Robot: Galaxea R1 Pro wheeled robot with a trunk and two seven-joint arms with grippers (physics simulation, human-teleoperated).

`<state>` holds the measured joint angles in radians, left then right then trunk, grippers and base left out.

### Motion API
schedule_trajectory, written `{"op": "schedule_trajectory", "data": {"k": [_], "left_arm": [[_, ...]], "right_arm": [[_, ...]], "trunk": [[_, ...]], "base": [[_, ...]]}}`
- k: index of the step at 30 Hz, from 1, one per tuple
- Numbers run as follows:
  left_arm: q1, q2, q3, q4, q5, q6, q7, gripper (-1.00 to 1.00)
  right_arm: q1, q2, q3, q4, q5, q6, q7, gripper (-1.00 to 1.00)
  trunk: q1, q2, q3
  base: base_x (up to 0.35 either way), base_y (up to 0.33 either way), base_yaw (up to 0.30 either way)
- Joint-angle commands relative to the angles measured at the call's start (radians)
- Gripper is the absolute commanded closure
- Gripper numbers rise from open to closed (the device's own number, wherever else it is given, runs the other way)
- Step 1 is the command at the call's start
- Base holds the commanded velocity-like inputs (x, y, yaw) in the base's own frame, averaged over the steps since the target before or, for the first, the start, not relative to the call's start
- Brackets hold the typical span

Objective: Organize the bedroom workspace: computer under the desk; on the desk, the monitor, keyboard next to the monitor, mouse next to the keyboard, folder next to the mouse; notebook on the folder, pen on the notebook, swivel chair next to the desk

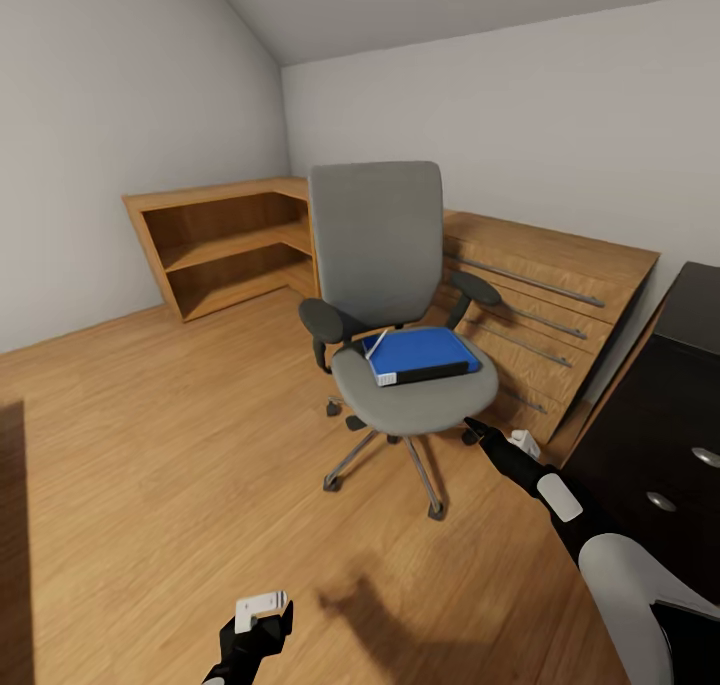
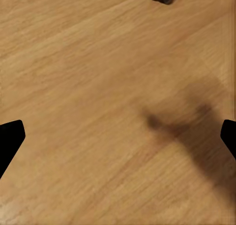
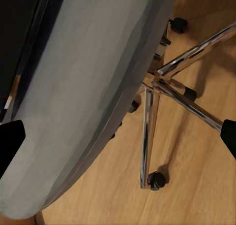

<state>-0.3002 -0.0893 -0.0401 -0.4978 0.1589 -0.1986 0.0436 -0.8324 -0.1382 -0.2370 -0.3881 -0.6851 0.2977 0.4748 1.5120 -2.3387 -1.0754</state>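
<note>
The swivel chair [image 1: 400, 305] stood at the centre of the head view on the wooden floor [image 1: 150, 465], its tall grey back toward the far wall and its five-star base [image 1: 385, 460] resting on castors. The folder [image 1: 422, 354], bright blue with a black front edge, lay flat on the seat toward its right side, with a thin white item at its left corner too small to identify. The desk [image 1: 670, 405], seen as a glossy black drawer unit with round silver knobs, occupied the right edge of the frame, just beside a light wooden low cabinet [image 1: 540, 305] behind the chair. An open wooden shelf unit [image 1: 225, 250] stood in the upper left.

The right gripper [image 1: 470, 426] was extended to the front right rim of the seat; whether it touched could not be determined. In the right wrist view its jaws were spread wide, nothing between them, facing the seat edge and chrome legs. The left gripper [image 1: 262, 615] hung low at the bottom of the frame over bare floor, jaws likewise apart and empty in the left wrist view.
</note>
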Motion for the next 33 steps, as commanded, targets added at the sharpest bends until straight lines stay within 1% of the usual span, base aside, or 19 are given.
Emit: {"op": "schedule_trajectory", "data": {"k": [1, 20, 33], "left_arm": [[0.000, 0.000, -0.004, 0.001, 0.007, -0.004, 0.004, -1.00], [0.000, 0.003, -0.003, 0.001, 0.007, -0.005, 0.002, -1.00], [0.000, 0.003, -0.003, 0.001, 0.007, -0.005, 0.004, -1.00]], "right_arm": [[-0.001, 0.000, -0.005, 0.000, -0.007, 0.009, 0.003, -1.00], [-0.001, 0.002, -0.005, 0.001, -0.007, 0.009, 0.003, -1.00], [-0.001, 0.002, -0.005, 0.003, -0.006, 0.009, 0.002, -1.00]], "trunk": [[0.000, 0.000, -0.001], [0.000, 0.000, -0.001], [0.000, 0.000, -0.001]], "base": [[0.000, 0.000, 0.000], [0.007, 0.003, 0.000], [0.155, 0.122, 0.000]]}}
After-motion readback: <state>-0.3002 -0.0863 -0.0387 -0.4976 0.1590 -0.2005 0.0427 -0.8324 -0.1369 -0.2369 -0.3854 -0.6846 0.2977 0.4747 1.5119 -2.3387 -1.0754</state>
